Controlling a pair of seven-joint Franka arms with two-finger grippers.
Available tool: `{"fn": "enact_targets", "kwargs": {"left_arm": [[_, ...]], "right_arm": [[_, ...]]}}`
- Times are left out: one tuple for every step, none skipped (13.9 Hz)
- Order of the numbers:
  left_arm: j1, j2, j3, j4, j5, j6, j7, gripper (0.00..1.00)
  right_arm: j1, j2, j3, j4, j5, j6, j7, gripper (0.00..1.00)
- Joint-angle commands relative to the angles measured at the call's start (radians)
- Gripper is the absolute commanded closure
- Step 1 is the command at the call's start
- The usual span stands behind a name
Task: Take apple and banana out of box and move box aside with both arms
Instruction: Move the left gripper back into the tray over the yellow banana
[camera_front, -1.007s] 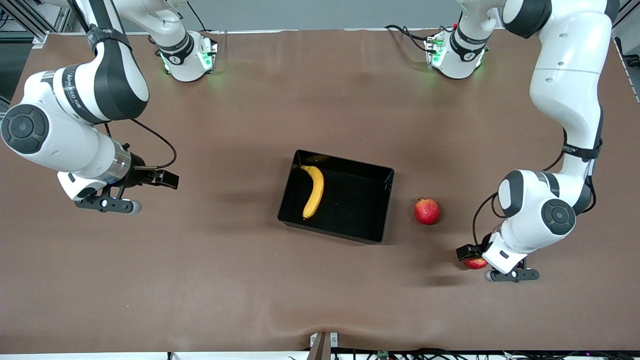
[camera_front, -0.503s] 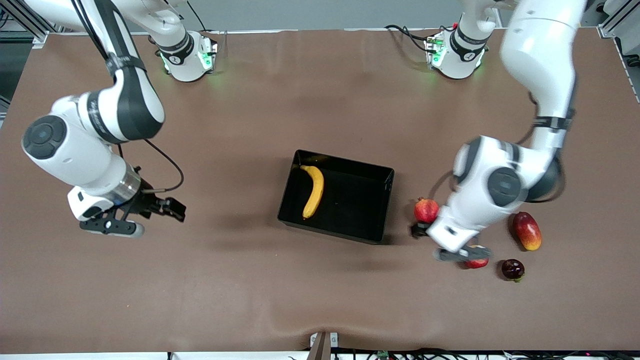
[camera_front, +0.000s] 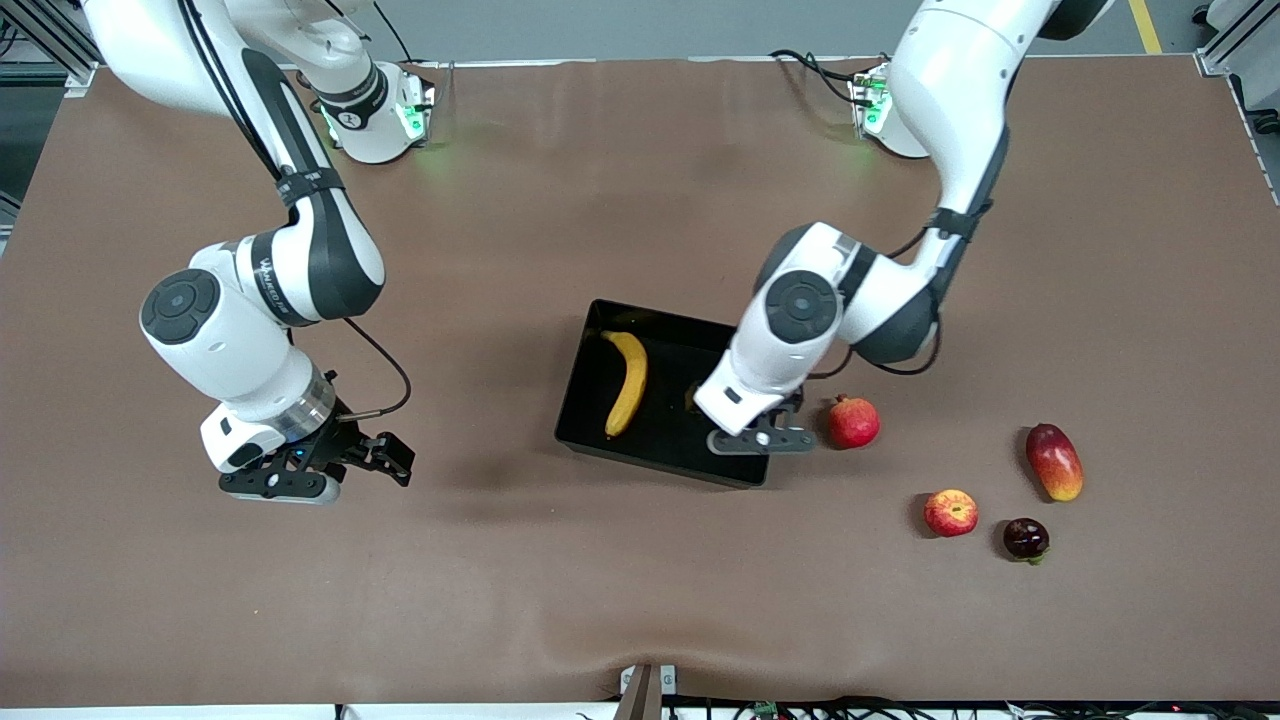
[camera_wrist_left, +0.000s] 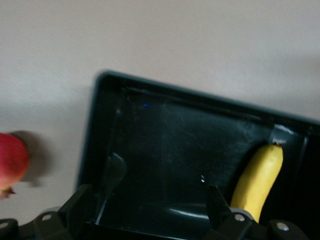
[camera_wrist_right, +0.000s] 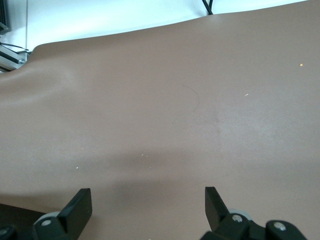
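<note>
Here, apple (camera_front: 951, 512) out on the bench; banana (camera_front: 627, 381) lies in the box (camera_front: 745, 352). Left tool (camera_front: 762, 441), empty and spread, I would centre lengthwise over it; right tool (camera_front: 283, 484) waits agape.

One marking noted: a line of dark lettering on the white forearm shell of the right arm (camera_front: 270, 285), too small to make out. No other text, label, number or sign can be read anywhere.
</note>
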Motion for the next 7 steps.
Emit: {"fn": "enact_targets", "kwargs": {"left_arm": [[-0.038,0.031,0.012,0.002,0.017,0.042,-0.024,0.0],[-0.053,0.048,0.012,0.002,0.017,0.066,-0.044,0.0],[-0.07,0.064,0.012,0.002,0.017,0.088,-0.078,0.0],[-0.093,0.074,0.013,0.002,0.02,0.094,-0.115,0.0],[-0.108,0.085,0.015,0.002,0.041,0.096,-0.139,0.0],[-0.124,0.093,0.015,0.002,0.06,0.096,-0.164,0.0],[-0.139,0.108,0.015,0.002,0.069,0.099,-0.173,0.0]], "right_arm": [[-0.003,-0.004,0.003,-0.004,0.01,-0.005,-0.015,0.0],[-0.002,-0.004,0.003,-0.004,0.01,-0.007,-0.015,0.0],[-0.003,-0.01,0.003,-0.006,0.01,-0.011,-0.017,0.0],[-0.005,-0.017,0.003,-0.007,0.01,-0.024,-0.017,0.0],[-0.006,-0.019,0.003,-0.006,0.01,-0.039,-0.018,0.0],[-0.003,-0.021,0.003,-0.007,0.01,-0.042,-0.018,0.0],[0.001,-0.022,0.003,-0.013,0.01,-0.048,-0.018,0.0]]}}
